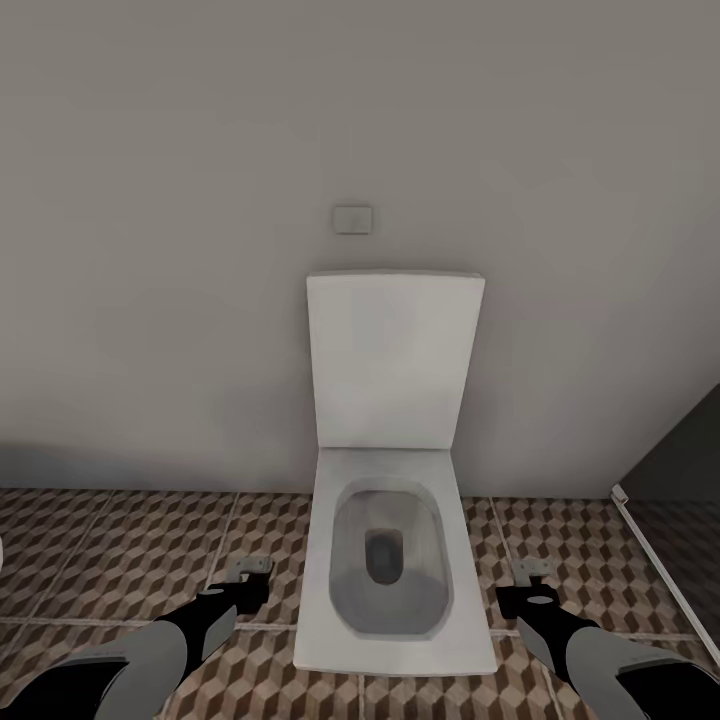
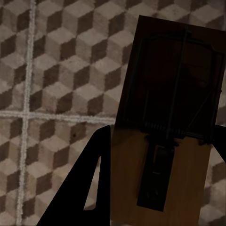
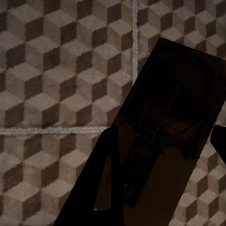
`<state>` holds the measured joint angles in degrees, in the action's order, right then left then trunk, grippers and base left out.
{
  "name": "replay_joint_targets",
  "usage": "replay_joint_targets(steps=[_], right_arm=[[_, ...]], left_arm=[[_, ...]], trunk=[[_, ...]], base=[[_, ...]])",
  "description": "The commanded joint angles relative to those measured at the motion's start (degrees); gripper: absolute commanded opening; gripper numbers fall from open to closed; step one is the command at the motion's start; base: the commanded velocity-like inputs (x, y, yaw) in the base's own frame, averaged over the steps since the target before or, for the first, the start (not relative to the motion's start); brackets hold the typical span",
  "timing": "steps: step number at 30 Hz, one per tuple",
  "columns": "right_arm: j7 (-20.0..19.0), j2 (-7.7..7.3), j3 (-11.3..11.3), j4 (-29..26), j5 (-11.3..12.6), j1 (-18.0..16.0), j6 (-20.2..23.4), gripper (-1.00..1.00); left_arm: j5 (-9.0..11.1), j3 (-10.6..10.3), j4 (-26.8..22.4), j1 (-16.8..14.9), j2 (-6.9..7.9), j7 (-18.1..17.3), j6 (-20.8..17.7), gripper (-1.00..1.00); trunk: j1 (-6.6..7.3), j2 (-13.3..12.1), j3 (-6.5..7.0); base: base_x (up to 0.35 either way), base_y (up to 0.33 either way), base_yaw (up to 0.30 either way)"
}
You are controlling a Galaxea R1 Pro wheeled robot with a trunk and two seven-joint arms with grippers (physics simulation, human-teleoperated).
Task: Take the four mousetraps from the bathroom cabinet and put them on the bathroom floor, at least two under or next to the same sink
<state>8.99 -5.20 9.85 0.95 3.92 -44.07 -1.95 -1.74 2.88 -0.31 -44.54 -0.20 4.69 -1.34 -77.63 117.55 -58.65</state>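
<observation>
Two mousetraps are in my grippers, held above the bathroom floor (image 1: 120, 540) with its cube-pattern tiles. My left gripper (image 1: 250, 582) is low at the left of the head view. In the left wrist view that gripper (image 2: 157, 141) is shut on a brown wooden mousetrap (image 2: 160, 179) with dark wire. My right gripper (image 1: 530, 585), low at the right, is seen in its wrist view (image 3: 162, 141) shut on a second mousetrap (image 3: 165, 179). Both traps hang over bare tiles. The cabinet and the sink are out of view.
A white square-bowled toilet (image 1: 390, 620) with its lid up stands straight ahead against a grey wall, between my two arms. A flush plate (image 1: 352, 218) is on the wall above it. A dark panel (image 1: 680, 470) and a white floor strip (image 1: 660, 570) lie at the right.
</observation>
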Motion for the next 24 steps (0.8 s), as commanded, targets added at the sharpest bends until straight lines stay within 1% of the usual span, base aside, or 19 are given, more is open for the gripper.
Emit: replay_joint_targets(steps=[1,15,19,24], right_arm=[[0.1,0.01,0.4,0.1,0.5,0.0,-0.2,-1.00],[0.0,0.24,0.5,0.3,0.5,0.0,0.3,-1.00],[0.0,0.62,0.5,0.8,0.4,0.0,0.4,-1.00],[0.0,0.65,0.5,0.9,0.2,1.7,0.4,-1.00]], left_arm=[[-0.3,0.3,0.0,0.0,-0.03,0.3,-0.2,-1.00],[-0.3,0.3,0.0,0.0,-0.09,0.3,-0.2,-1.00],[-0.3,0.3,0.0,0.0,-0.17,0.3,-0.2,-1.00],[-0.3,0.3,0.0,0.0,-0.33,0.3,-0.2,-1.00]], trunk=[[0.01,0.0,-0.04],[0.01,0.0,-0.04],[0.01,0.0,-0.04],[0.01,0.0,-0.04]], base=[[0.000,0.000,0.000],[0.000,0.000,0.000],[0.000,0.000,0.000],[0.000,0.000,0.000]])
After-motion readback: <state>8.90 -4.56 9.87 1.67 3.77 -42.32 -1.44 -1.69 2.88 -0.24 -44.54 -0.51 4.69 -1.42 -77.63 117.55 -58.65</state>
